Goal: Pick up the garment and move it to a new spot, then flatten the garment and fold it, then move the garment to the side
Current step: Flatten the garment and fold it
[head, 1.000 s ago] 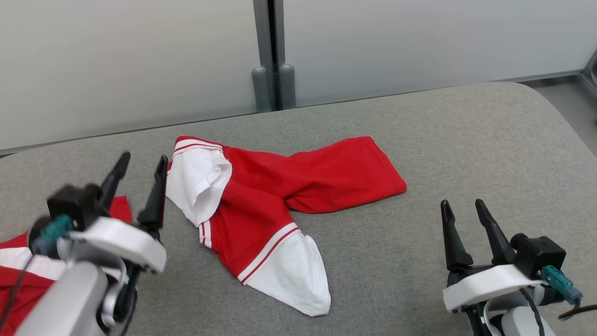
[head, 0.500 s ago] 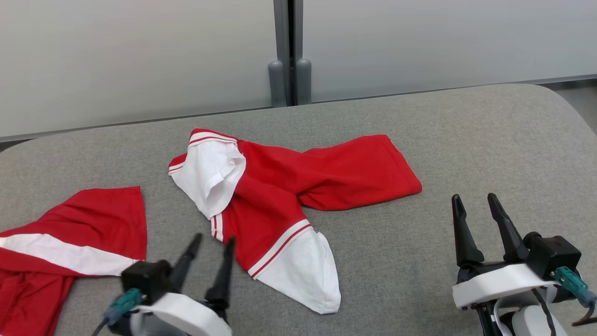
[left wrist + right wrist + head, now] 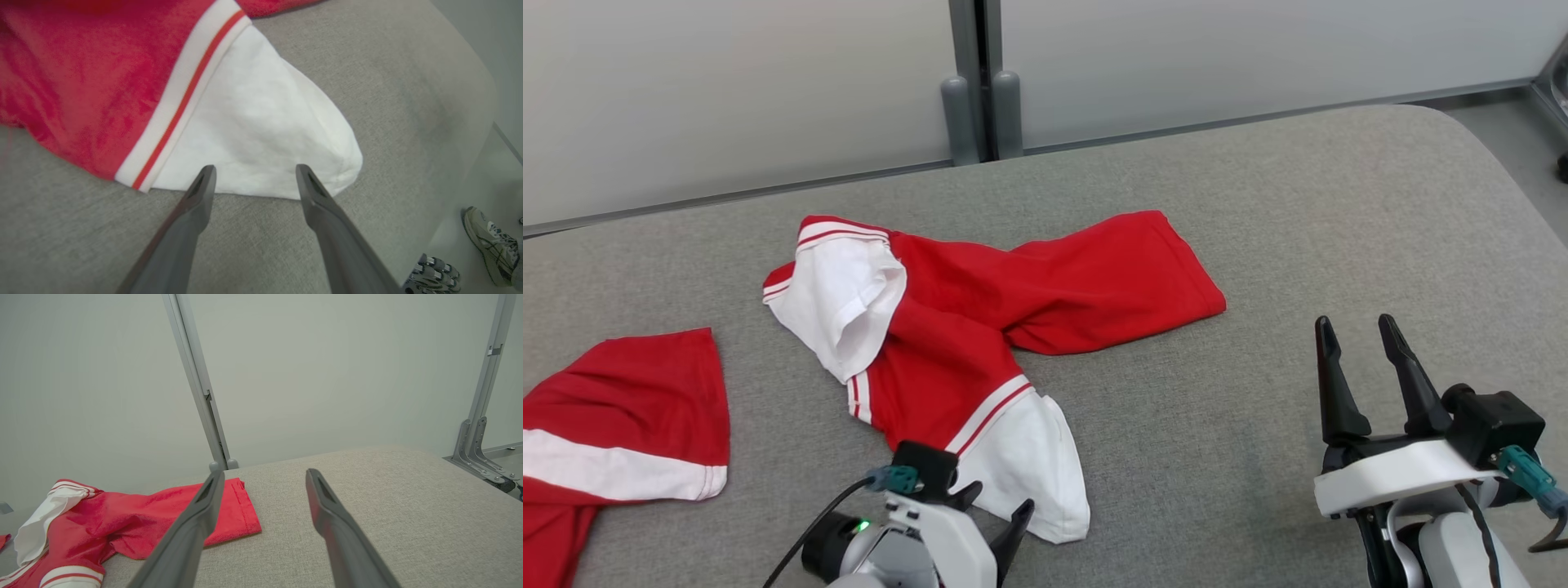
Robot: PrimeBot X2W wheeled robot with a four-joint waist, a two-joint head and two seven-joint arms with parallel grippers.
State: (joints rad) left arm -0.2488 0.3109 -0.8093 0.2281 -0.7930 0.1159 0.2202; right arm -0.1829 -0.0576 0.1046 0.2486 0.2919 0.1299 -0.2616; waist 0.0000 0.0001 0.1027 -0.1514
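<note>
head view: garment (image 3: 980,327) just beyond left gripper (image 3: 999,501)

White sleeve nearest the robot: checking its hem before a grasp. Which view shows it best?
Left wrist view: the white sleeve lies close and sharp, hem beyond the left gripper. The head view shows it smaller, partly behind that gripper; the right wrist view catches its striped band.

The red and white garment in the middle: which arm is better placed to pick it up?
Probably the left. The left gripper, open, hangs just short of the white sleeve end of the garment; the right gripper, also open, stands apart over grey padding.
</note>
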